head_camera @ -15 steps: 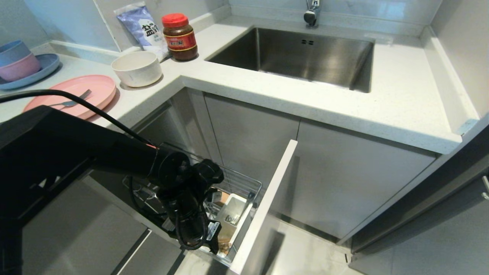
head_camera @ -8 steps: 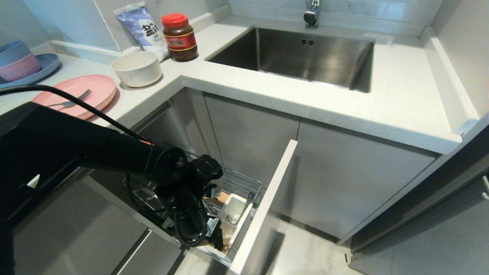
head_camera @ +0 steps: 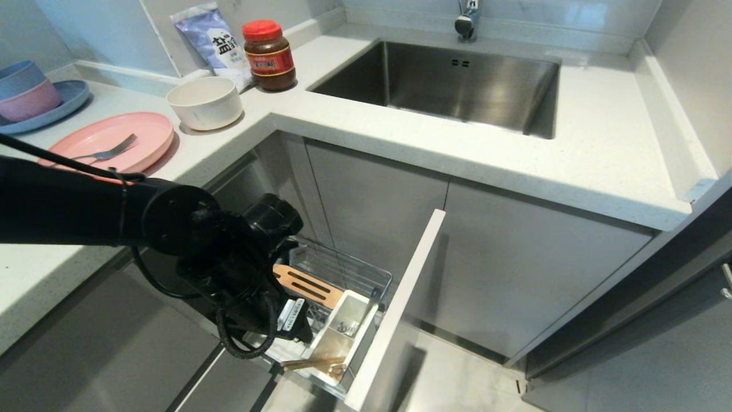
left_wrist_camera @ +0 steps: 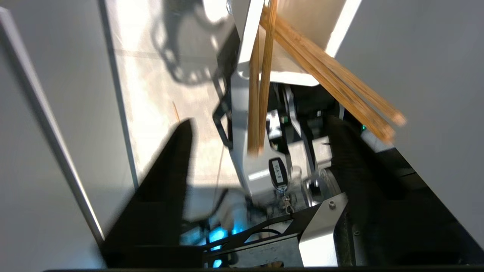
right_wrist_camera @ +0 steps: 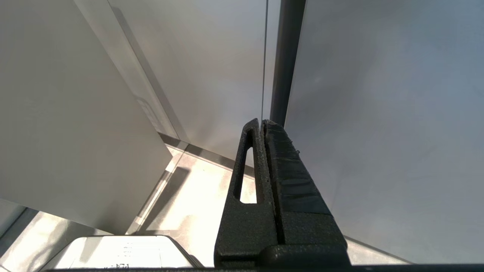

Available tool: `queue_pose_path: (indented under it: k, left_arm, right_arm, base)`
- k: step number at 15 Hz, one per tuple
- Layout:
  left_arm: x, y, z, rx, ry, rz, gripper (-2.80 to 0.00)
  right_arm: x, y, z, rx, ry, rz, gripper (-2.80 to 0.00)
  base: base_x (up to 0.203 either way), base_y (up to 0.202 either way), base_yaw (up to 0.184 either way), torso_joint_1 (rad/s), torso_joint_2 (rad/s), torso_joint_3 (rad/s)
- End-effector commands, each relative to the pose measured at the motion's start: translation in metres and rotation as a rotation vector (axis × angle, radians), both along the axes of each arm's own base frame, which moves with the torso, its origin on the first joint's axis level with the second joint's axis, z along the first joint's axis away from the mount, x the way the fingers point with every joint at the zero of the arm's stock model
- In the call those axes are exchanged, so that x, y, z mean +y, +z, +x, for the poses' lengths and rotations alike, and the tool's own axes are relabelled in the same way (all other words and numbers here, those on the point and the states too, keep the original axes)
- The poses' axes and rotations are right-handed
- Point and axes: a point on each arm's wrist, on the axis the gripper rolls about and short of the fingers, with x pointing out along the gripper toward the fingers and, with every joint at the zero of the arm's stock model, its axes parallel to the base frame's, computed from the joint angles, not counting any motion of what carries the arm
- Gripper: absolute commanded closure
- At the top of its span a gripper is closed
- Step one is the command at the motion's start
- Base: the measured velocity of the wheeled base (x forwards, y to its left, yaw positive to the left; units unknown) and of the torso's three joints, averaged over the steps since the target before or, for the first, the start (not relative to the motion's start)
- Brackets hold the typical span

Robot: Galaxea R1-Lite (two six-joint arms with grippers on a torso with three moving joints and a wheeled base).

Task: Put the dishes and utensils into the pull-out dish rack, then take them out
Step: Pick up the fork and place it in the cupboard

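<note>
Beside the white rectangular utensil caddy [head_camera: 343, 326] holding thin light-wood chopsticks [head_camera: 313, 362], the left end effector [left_wrist_camera: 261, 158], fingers spread and empty, should lift clear without snagging them.

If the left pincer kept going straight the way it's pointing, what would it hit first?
Probably the chopsticks sticking out of the white caddy: they lie ahead between the open left pincer fingers. Depth is unclear, though.

Our left arm reaches forward and down, its tool [left_wrist_camera: 261, 181] spread apart and empty. Our right tool [right_wrist_camera: 262, 130] hangs pressed together.
</note>
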Motion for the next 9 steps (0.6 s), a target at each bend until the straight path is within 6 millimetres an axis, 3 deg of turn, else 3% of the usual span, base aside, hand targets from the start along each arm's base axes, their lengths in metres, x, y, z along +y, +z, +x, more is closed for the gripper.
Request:
queue_pose_path:
  k: [1,9]
  left_arm:
    - [0.011,0.037,-0.027,-0.126,0.0,-0.036,0.0]
    - [0.055,0.114,-0.097,-0.489,0.093,-0.077,0.0]
  right_arm:
    - [0.0,0.0,0.0,-0.002,0.001,0.0,0.0]
    - [0.0,0.0,0.0,-0.002,0.0,0.0,0.0]
  base:
    - [0.0,0.0,0.0,0.0,0.0,0.0]
    - [0.0,0.0,0.0,0.0,0.0,0.0]
